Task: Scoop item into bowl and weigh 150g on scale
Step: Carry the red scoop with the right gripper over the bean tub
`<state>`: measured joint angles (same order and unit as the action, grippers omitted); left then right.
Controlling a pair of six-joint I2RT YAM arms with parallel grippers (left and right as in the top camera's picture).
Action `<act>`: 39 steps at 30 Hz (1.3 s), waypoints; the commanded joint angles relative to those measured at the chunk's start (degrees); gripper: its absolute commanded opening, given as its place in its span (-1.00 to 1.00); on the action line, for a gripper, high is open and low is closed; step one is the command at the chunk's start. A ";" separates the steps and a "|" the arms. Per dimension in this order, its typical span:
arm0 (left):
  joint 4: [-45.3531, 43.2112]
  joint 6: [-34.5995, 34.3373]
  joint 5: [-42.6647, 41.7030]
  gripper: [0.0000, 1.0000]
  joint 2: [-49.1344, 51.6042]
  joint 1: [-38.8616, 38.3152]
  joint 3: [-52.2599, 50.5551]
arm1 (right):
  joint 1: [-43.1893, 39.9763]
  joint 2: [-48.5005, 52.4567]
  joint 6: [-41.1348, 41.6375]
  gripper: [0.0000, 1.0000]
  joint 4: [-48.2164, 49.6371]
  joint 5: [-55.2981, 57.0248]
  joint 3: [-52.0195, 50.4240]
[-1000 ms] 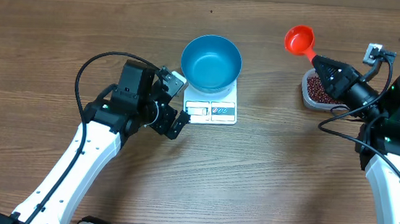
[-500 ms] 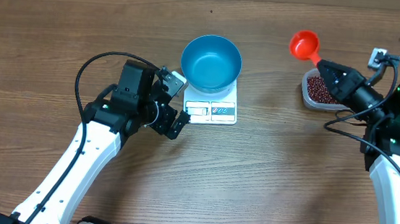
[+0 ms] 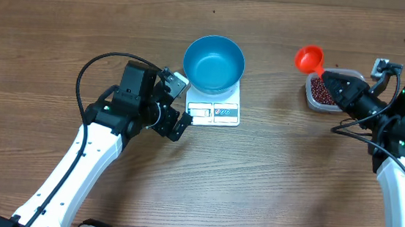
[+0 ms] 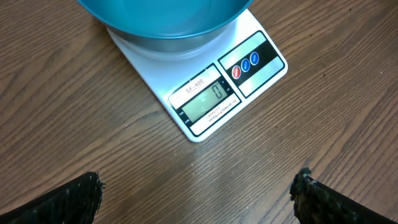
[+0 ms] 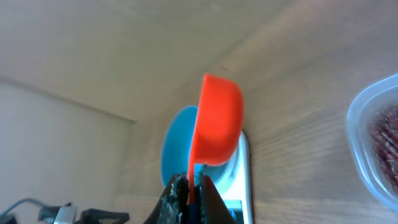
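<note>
Right fingers pinched tight on the red scoop handle. The scoop is empty, over the left rim of the tub of beans near the surface's right edge. Left fingers are spread wide, idle by the scale. It reads 0 under the blue bowl. Suggest: dig mouth-first into the heap, level before lifting, carry slowly.
</note>
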<state>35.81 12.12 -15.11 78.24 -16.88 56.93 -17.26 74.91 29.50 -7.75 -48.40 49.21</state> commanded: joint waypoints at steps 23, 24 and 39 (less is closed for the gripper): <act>-0.02 -0.57 0.28 0.99 0.42 0.02 -0.11 | 0.81 1.09 -19.56 -0.93 -32.65 44.04 25.86; -0.02 -0.57 0.28 0.99 0.42 0.02 -0.09 | 0.81 1.09 -19.54 -0.93 -32.28 44.33 25.86; -0.02 -0.57 0.28 0.99 0.42 0.02 -0.11 | 0.79 4.26 -17.79 -0.93 -42.03 47.93 35.69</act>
<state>35.81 12.12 -14.90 78.24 -16.88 56.93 -16.73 77.62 12.14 -47.97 -2.28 77.41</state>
